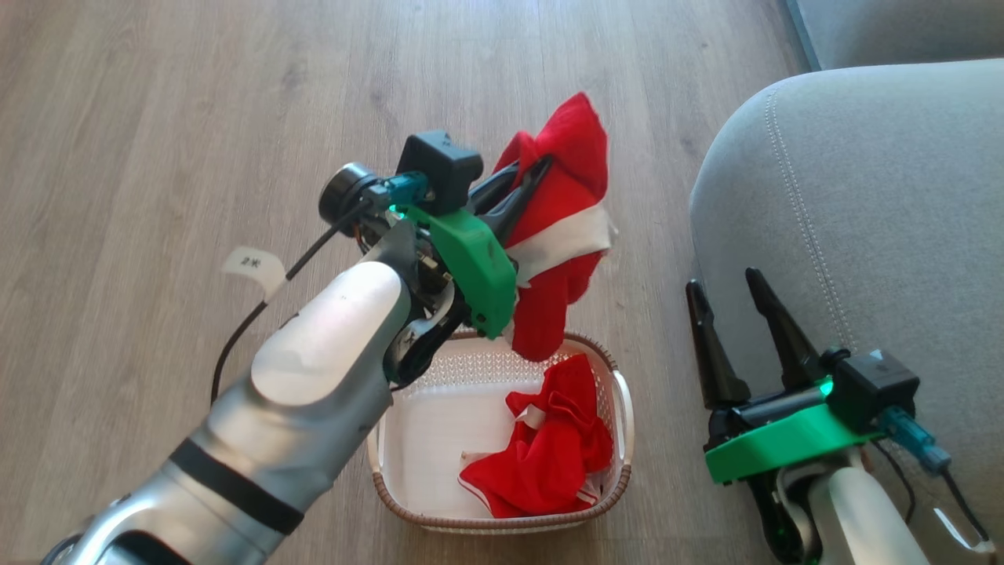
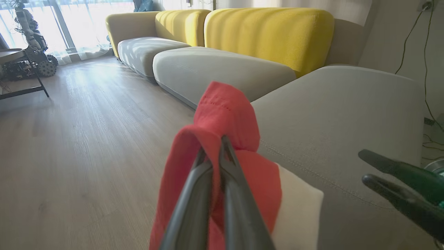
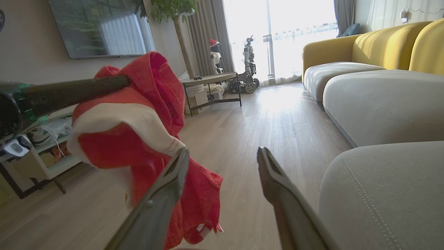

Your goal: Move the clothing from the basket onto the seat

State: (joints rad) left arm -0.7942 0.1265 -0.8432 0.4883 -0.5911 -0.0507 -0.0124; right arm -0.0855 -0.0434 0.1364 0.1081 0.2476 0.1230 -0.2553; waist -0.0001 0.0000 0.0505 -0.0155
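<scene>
Closest to the head camera, the pale left forearm is seen reaching up and over the basket. At its end the left gripper is shut tight on one red garment, which is held up in the air. Its lower end hangs down near the back rim of the basket, so it is out of the basket but not yet over the seat. The seat is off to the right, and nothing red is laid on the part of it that can be seen. A second red garment is bunched up in the right side of the basket and is not touched by any gripper. The right gripper is held wide open with nothing in it, close beside the edge of the seat and apart from the basket. So the job is judged to be less than half done: the held garment needs to be carried across and let go on the seat, and then the second one needs to be picked up and moved too
</scene>
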